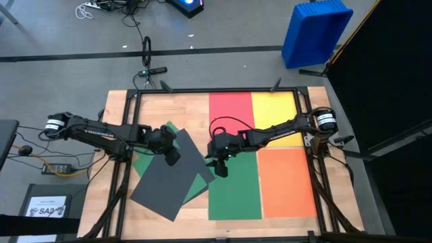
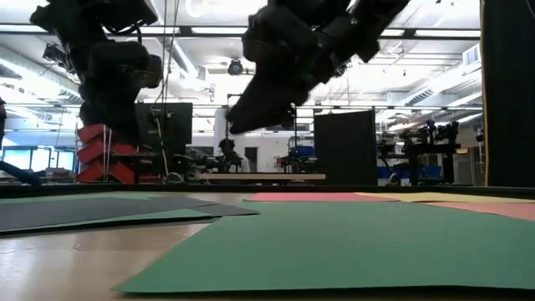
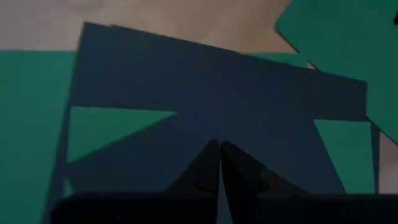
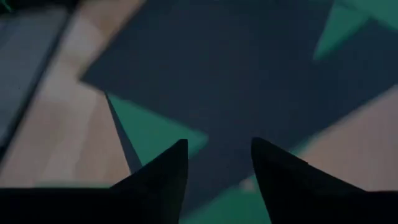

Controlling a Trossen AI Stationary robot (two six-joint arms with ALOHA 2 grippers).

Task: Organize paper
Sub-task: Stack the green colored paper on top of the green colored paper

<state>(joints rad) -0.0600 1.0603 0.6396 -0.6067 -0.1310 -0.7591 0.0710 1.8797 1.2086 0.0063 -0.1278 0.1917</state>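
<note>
On the wooden table, sheets of coloured paper lie flat: a red sheet and a yellow sheet side by side at the far edge, an orange sheet below the yellow one, and a large green sheet beside the orange one. To the left, a dark grey sheet lies tilted on top of a second green sheet, whose corners stick out from under it. The left gripper hangs over the upper part of the dark grey sheet with its fingers clenched tight together, holding nothing. The right gripper hovers above the gap between the dark grey sheet's right corner and the large green sheet; its two fingers stand apart, released, with nothing between them. From table height, both grippers are seen raised clear of the paper. A blue bin stands on the floor beyond the table, and a small white printed sheet lies off the table's left side.
</note>
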